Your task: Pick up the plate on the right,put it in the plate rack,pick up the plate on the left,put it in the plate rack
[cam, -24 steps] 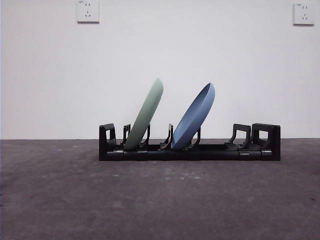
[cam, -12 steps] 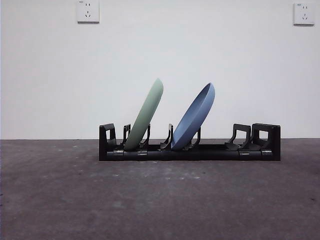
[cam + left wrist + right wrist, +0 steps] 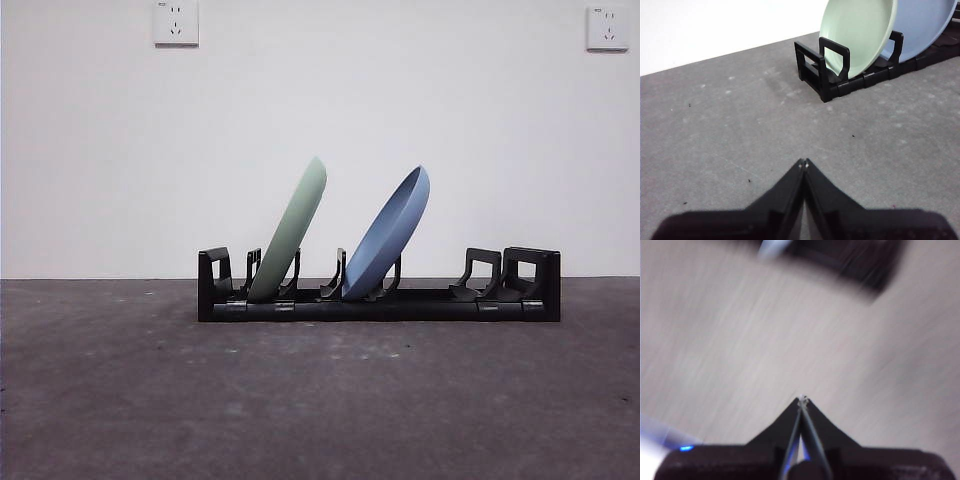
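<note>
Plate rack (image 3: 379,300) under green (image 3: 291,228), blue plates (image 3: 390,232)

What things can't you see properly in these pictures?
- Right wrist view: all smeared by blur; the dark rack is only a smudge at the edge.
- Left wrist view: the blue plate is cut off by the edge and partly hidden behind the green plate.
- Front view: neither arm shows.

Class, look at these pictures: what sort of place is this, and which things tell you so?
Probably a lab or test room rather than a kitchen: a bare white wall with sockets, a plain grey table, and only a plate rack holding a green plate and a blue plate.
</note>
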Robot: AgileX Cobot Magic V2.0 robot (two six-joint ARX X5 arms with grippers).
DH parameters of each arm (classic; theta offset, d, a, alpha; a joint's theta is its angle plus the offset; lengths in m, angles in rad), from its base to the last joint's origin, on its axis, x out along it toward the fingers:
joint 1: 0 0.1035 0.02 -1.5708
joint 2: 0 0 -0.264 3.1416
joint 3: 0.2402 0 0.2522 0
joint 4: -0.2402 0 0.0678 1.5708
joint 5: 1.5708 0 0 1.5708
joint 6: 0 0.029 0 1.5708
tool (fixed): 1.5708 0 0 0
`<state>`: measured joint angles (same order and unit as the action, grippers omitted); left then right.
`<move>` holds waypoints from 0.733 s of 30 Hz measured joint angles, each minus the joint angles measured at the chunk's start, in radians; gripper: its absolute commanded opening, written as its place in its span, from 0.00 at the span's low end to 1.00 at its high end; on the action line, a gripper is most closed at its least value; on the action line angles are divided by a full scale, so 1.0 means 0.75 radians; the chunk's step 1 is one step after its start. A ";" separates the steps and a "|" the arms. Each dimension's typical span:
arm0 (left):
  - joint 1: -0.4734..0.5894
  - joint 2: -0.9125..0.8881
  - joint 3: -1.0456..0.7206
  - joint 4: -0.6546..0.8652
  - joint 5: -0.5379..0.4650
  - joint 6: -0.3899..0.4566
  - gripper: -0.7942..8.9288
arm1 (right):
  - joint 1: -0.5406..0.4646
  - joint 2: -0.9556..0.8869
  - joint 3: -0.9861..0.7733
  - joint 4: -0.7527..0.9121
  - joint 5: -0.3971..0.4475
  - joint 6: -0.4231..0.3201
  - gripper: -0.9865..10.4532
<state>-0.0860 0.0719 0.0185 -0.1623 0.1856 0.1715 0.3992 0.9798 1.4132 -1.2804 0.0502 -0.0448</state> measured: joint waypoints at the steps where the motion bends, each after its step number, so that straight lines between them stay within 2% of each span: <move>1: 0.000 0.001 -0.001 0.000 -0.001 0.000 0.08 | -0.044 -0.068 0.000 0.068 -0.008 -0.018 0.09; 5: 0.001 0.001 -0.001 0.000 -0.001 0.000 0.08 | -0.298 -0.349 -0.012 0.413 -0.054 -0.068 0.09; 8: 0.001 0.004 -0.001 0.000 0.000 -0.001 0.08 | -0.461 -0.581 -0.136 0.621 -0.053 -0.144 0.09; 14: 0.000 0.007 -0.001 0.000 0.000 -0.001 0.08 | -0.526 -0.850 -0.555 0.912 -0.056 -0.163 0.09; 22: 0.000 0.012 -0.001 0.000 0.000 -0.001 0.08 | -0.532 -1.137 -1.207 1.242 -0.057 -0.066 0.09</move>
<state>-0.0860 0.0807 0.0181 -0.1623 0.1856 0.1711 0.0002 0.1272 0.5079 -0.3489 0.0074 -0.0940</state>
